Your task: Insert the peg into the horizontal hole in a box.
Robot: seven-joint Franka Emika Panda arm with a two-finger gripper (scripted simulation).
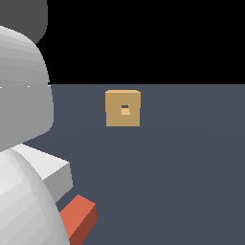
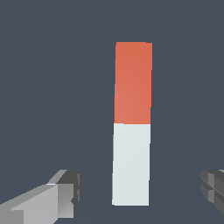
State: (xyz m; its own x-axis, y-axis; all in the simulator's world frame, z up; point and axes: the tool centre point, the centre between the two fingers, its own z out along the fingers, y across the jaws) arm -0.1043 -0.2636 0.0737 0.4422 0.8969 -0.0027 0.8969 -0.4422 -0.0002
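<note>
A bare simulated test scene, no real room: a flat, untextured slate-blue tabletop [image 1: 191, 182] runs to a straight edge under plain black, and the tan box [image 1: 123, 108] is a flat-shaded block with a small square hole in its face.

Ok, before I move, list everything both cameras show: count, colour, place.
peg: one, half red-orange, half white, lying flat on the floor, between the open fingers in the wrist view.
box: one, tan, on the floor, far from the arm.
hole: one, small square, centre of the box's face.
floor: one, dark blue-grey.
arm: one, light grey, exterior view's left.
gripper: one, grey, open, fingers either side of the peg's white end, not touching.
</note>
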